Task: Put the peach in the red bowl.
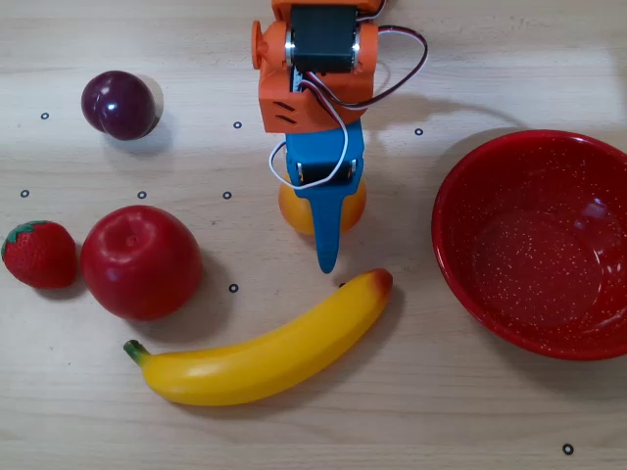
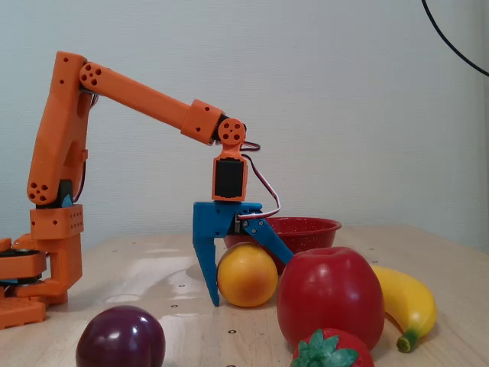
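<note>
With the peach (image 1: pixel 338 212) as my landmark in the overhead view: far to its left I see the strawberry (image 1: pixel 39 254), then the apple (image 1: pixel 141 260) beside it, with the plum (image 1: pixel 120 104) up and left of the peach. The banana (image 1: pixel 263 352) lies just below it. My gripper (image 2: pixel 246 281) stands over the peach, its blue fingers (image 2: pixel 205 260) parted wide and straddling the fruit in the fixed view; whether they touch it I cannot tell. The peach sits on the table (image 1: pixel 392 421). To its right, well apart, is the red bowl (image 1: pixel 460 284).
</note>
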`<move>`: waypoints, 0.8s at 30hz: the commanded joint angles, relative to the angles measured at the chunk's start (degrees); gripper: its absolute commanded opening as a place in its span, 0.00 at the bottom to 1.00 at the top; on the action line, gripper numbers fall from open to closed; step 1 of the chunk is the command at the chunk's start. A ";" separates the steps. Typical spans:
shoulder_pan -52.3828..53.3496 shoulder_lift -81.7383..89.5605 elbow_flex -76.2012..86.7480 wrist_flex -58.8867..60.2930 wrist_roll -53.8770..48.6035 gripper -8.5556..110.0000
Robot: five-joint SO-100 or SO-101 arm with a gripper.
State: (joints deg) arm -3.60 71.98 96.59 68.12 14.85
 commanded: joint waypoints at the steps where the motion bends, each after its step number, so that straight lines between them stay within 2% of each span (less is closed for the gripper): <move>1: -1.32 3.52 0.00 -1.58 -0.44 0.46; 7: -1.32 4.31 1.14 -2.29 -0.53 0.43; 14: -1.32 4.83 1.93 -2.46 -0.26 0.33; 24: -1.49 5.89 3.16 -3.43 -0.26 0.27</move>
State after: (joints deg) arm -4.13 76.55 99.40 66.45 14.85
